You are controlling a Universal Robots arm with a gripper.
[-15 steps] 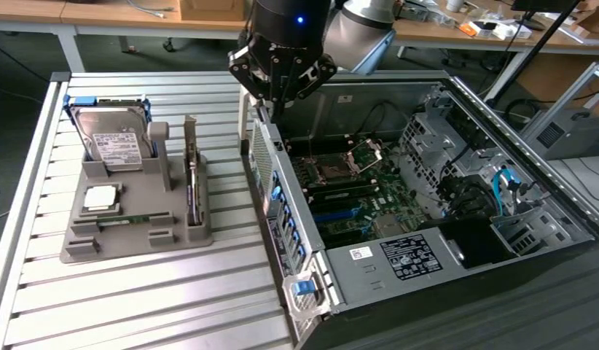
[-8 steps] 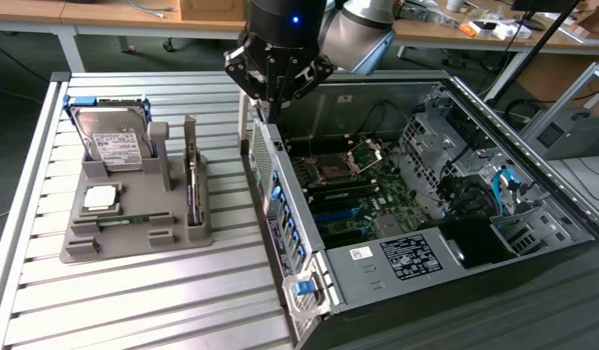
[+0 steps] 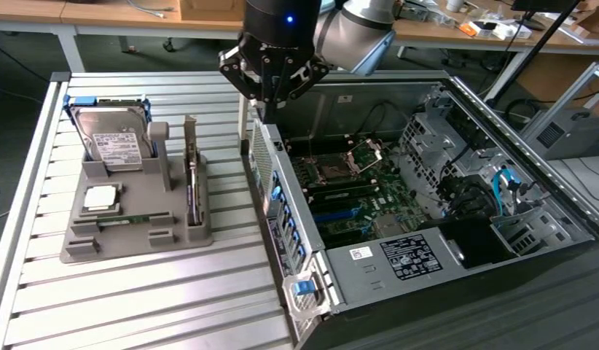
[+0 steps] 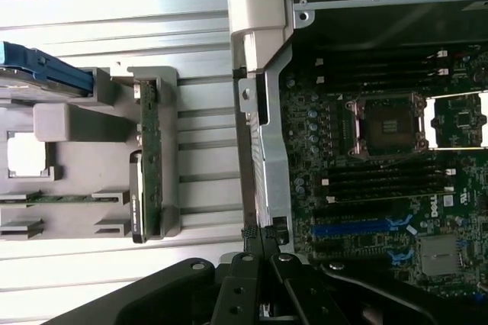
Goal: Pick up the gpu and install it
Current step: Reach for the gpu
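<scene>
You are seeing the end effector [image 3: 264, 108] hovering in the upper middle of the exterior view, above the edge wall of the open computer case [image 3: 280, 208]. Its fingers are pressing together and gripping nothing. The gpu [image 3: 192, 182] is standing on edge in the grey holder [image 3: 134, 244], which is lying on the slatted desk [image 3: 134, 313] toward the exterior view's left. The card is sitting just beside the case, apart from the end effector. The hard drive [image 3: 110, 142] is standing upright at the holder's upper-left corner.
</scene>
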